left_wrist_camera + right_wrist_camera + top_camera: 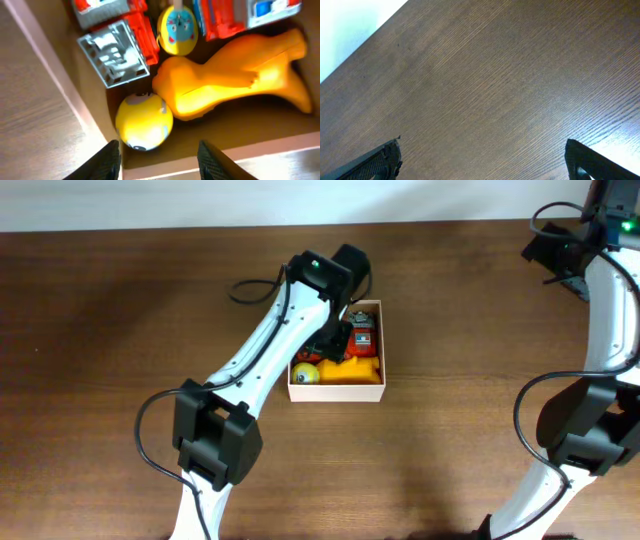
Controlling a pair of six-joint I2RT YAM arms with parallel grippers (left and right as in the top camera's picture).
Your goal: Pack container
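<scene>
Placing step looks finished; left pincer (160, 158) hovers half-open, empty, over the filled container (335, 391); right pincer (482, 161) wide open, empty; next, lift clear

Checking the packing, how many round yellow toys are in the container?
2: a yellow ball in a corner of the container, and a face-printed one between the red toys. Others may be hidden.
</scene>
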